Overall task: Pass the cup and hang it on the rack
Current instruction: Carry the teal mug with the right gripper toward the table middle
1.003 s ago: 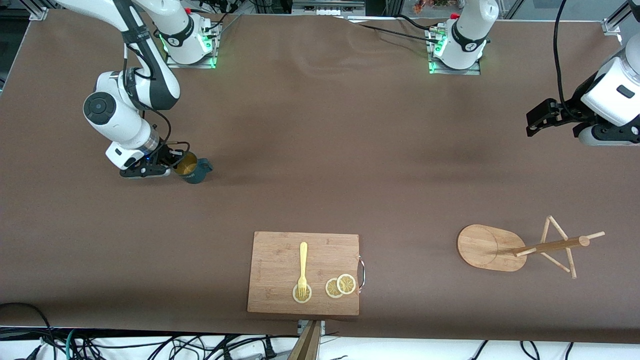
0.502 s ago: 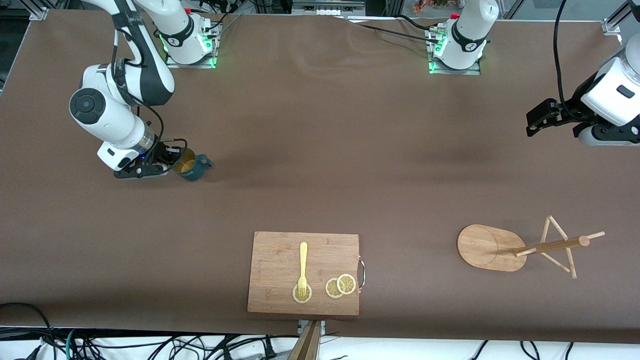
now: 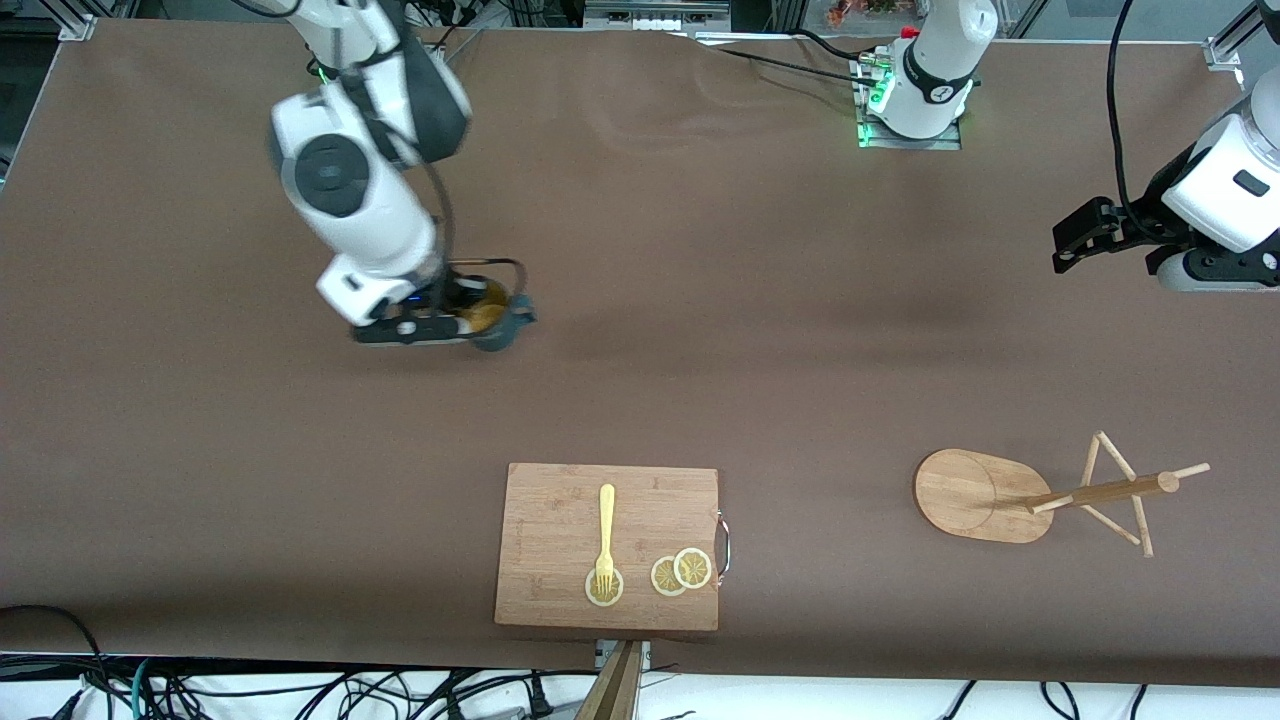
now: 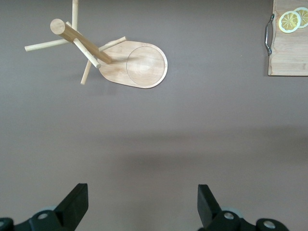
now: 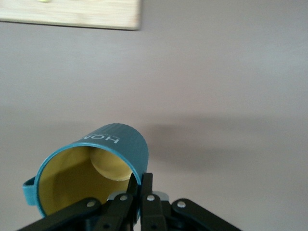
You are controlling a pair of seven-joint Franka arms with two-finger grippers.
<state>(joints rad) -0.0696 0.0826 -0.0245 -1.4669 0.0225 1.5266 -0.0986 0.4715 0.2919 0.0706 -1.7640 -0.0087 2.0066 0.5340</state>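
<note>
My right gripper (image 3: 478, 322) is shut on the rim of the teal-blue ribbed cup (image 3: 497, 322) and holds it up over the table's middle part, toward the right arm's end. In the right wrist view the cup (image 5: 108, 154) shows its yellow inside, with one finger inside the wall and one outside, and the right gripper (image 5: 140, 182) pinches that wall. The bamboo rack (image 3: 985, 495) stands toward the left arm's end, its post and pegs (image 3: 1120, 490) leaning in the view. My left gripper (image 3: 1075, 238) waits, open and empty, high over that end; the left wrist view shows the rack (image 4: 137, 65) below its fingers (image 4: 77, 204).
A wooden cutting board (image 3: 560, 520) lies near the front camera's edge, with a yellow fork (image 3: 605, 535) and lemon slices (image 3: 680, 572) on it and a metal handle (image 3: 723, 545). A corner of the board shows in the left wrist view (image 4: 288, 48).
My right arm has lifted the cup and carried it from the right arm's end toward the middle of the table. The left arm has not moved.
</note>
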